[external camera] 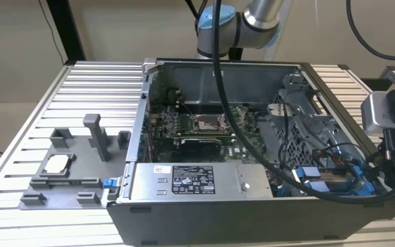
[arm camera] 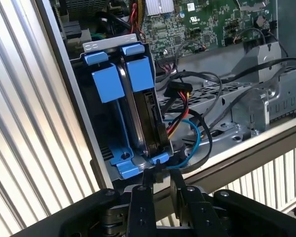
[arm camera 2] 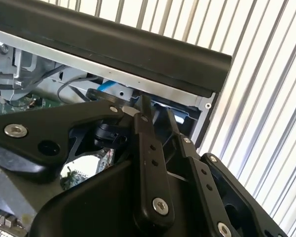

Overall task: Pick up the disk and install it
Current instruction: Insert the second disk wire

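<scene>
In the exterior view my arm reaches over the open computer case, and blue brackets show in the drive bay at the case's corner on that view's right. In the second wrist view my gripper has its fingers nearly together at the bay's edge, though I cannot tell whether they pinch anything. In the first wrist view the disk stands on edge in its blue bracket inside the bay, my fingertips at its near end; I judge a straight, square push along the rails seats it best, clear of the cables just beside it.
</scene>
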`<action>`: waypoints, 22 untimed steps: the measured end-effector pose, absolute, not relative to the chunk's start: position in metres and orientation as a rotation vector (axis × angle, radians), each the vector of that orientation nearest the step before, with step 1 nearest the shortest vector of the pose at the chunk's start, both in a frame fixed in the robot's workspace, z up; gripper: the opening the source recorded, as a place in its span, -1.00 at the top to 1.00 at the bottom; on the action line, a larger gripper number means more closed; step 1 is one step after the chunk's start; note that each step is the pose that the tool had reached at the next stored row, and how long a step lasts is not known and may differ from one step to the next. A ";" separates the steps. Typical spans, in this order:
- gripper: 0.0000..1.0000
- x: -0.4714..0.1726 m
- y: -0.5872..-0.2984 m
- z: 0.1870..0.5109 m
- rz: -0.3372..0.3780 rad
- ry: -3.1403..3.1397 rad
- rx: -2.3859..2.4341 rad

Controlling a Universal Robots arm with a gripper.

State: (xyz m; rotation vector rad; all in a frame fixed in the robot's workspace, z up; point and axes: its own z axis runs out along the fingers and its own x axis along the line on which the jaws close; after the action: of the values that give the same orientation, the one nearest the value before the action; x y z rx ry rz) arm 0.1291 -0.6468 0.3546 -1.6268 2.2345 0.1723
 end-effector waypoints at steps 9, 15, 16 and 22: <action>-1.00 0.122 -0.647 0.355 0.257 2.309 -1.633; -1.00 0.131 -0.646 0.353 0.285 2.290 -1.637; -1.00 0.132 -0.646 0.352 0.287 2.284 -1.646; -1.00 0.134 -0.646 0.345 0.294 2.264 -1.681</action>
State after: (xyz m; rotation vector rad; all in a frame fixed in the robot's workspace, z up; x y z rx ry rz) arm 0.1342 -0.6461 0.3455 -1.6812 2.2637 0.2943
